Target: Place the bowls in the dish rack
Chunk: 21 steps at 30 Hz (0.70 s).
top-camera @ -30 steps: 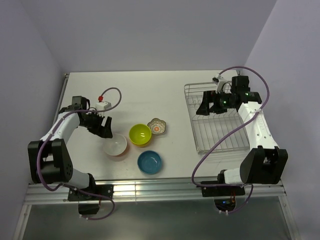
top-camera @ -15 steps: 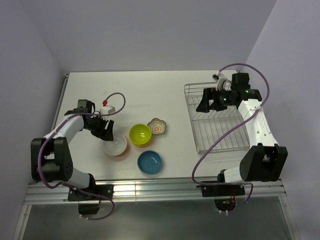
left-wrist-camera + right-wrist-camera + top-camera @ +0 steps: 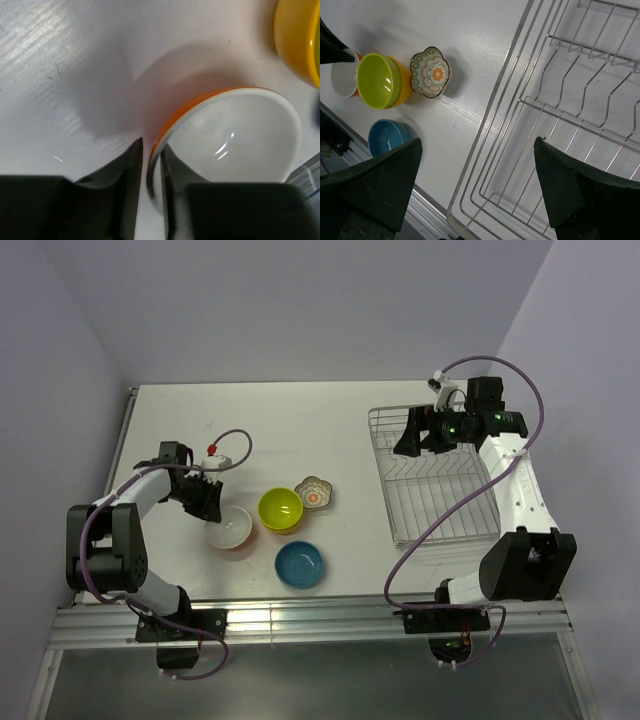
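The left pincer stands narrow, one finger on each side of the rim of the white bowl. A sliver of space shows beside the rim, so I cannot tell whether it pinches yet. From the top it meets this bowl at its 10 o'clock edge, and orange shows on the bowl's outside. At the white bowl's 2 o'clock, just beside it, sits the green bowl. The small flowered dish lies close at the green bowl's 2 o'clock. The blue bowl sits apart at its 5 o'clock. All four rest on the bench, left of centre.

The right pincer is spread wide and holds nothing. It hangs over the 11 o'clock corner of the dish rack, which lies at the bench's 3 o'clock side, well apart from the bowls.
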Each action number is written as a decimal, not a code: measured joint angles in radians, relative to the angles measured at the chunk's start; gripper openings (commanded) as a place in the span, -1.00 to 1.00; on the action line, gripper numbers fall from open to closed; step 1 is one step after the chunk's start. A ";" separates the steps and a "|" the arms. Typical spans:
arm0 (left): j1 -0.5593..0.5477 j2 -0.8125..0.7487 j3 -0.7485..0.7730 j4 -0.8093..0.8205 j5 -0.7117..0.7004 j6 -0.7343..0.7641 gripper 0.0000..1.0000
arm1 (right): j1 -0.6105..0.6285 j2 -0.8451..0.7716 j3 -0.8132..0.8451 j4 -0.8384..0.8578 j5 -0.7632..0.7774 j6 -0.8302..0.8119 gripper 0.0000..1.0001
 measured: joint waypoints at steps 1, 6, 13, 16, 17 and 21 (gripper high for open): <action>0.000 0.005 0.000 -0.001 0.000 -0.001 -0.79 | 0.000 0.000 0.006 -0.002 0.002 0.000 1.00; -0.002 0.014 0.003 0.002 -0.003 -0.013 -0.99 | 0.000 0.000 0.035 -0.003 0.003 0.004 0.99; -0.002 0.013 0.016 -0.005 -0.023 -0.018 -0.99 | 0.000 -0.002 0.044 0.014 -0.001 0.031 1.00; -0.002 0.001 0.027 -0.022 -0.054 -0.001 -0.99 | 0.000 -0.002 0.060 0.014 -0.005 0.041 1.00; -0.002 -0.003 0.028 -0.027 -0.061 0.003 -0.99 | 0.000 -0.002 0.070 0.014 -0.006 0.044 1.00; -0.002 -0.048 0.051 -0.058 -0.129 0.035 -0.99 | 0.000 -0.002 0.108 0.021 -0.017 0.057 1.00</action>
